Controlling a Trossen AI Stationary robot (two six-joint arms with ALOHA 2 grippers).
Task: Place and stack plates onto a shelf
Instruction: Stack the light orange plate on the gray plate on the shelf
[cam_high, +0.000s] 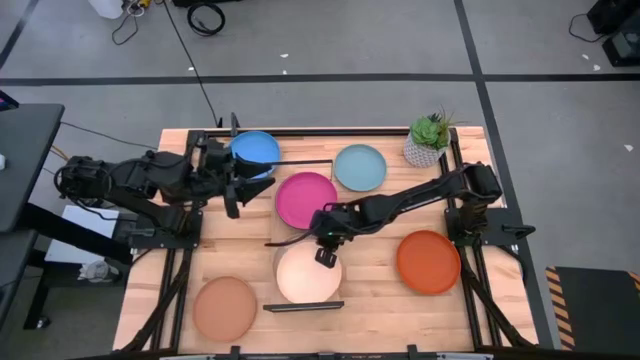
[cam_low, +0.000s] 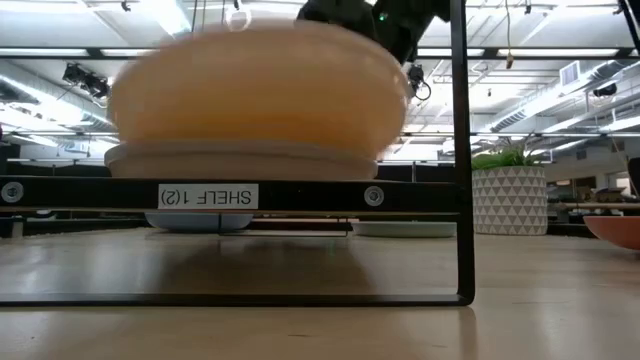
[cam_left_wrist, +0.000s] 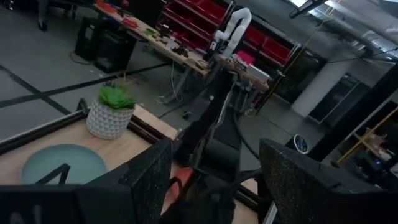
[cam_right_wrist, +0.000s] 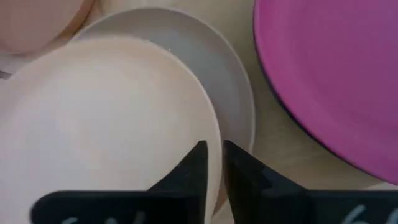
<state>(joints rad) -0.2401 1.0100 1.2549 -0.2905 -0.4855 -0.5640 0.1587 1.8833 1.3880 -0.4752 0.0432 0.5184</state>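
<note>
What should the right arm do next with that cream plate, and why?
Probably finish opening and lift straight up. The right end effector pinches the rim of the cream plate, which is still held tilted just above the grey plate on the shelf, slightly off-centre. The left end effector waits by the blue plate.

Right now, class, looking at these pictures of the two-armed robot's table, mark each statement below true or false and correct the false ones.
1. The right claw is at the rim of the cream plate. True.
2. The cream plate sits over a grey-beige plate. True.
3. The potted plant stands beside the terracotta plate. False: it is nearest the light blue plate.
4. The orange plate is on the shelf. False: it lies on the table.
</note>
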